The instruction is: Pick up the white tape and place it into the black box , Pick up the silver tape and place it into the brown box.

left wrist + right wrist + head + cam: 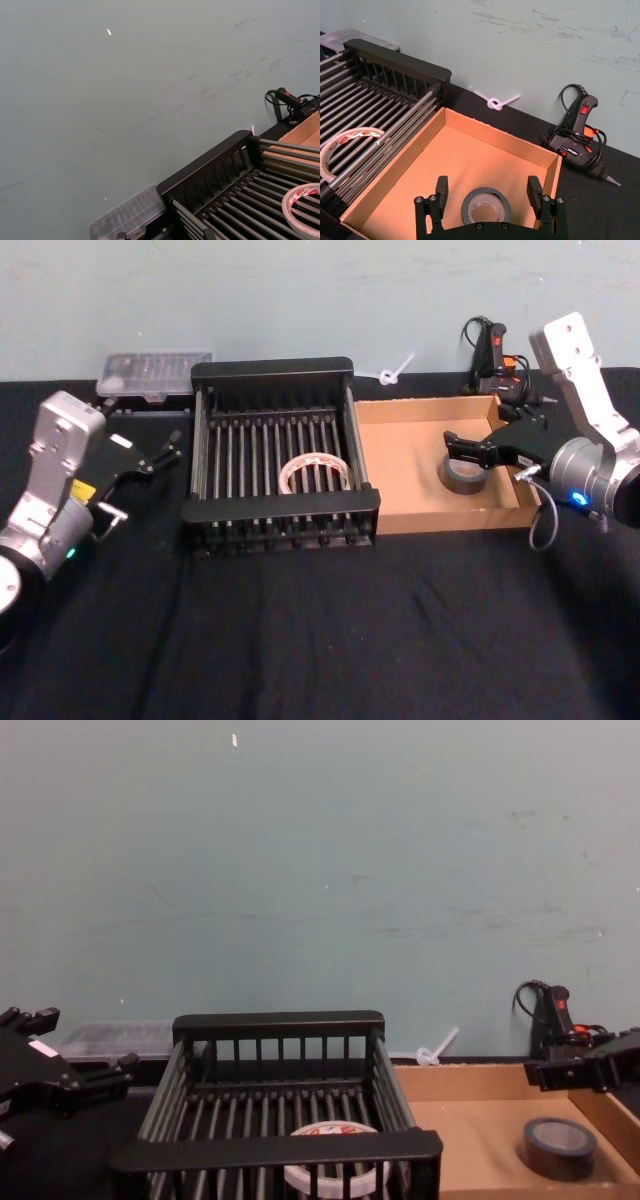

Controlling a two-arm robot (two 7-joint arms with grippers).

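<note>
Silver tape (486, 205) lay in brown box (470, 155), right tool (489, 192) spread wide above it, empty. White tape (315, 473) sat in black box (272, 370). Left tool (166, 452) left of black box, fingers parted.

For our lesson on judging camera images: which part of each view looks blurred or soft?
Left wrist view: the clear plastic case at the bottom edge is blurred, the black box sharper. Right wrist view: the white tape edge is soft. Head view: the right gripper looks slightly soft.

Right gripper (468, 447) reaches forward and left, fingers (441, 186) spread wide; left gripper (163, 453) parked, fingers apart.
</note>
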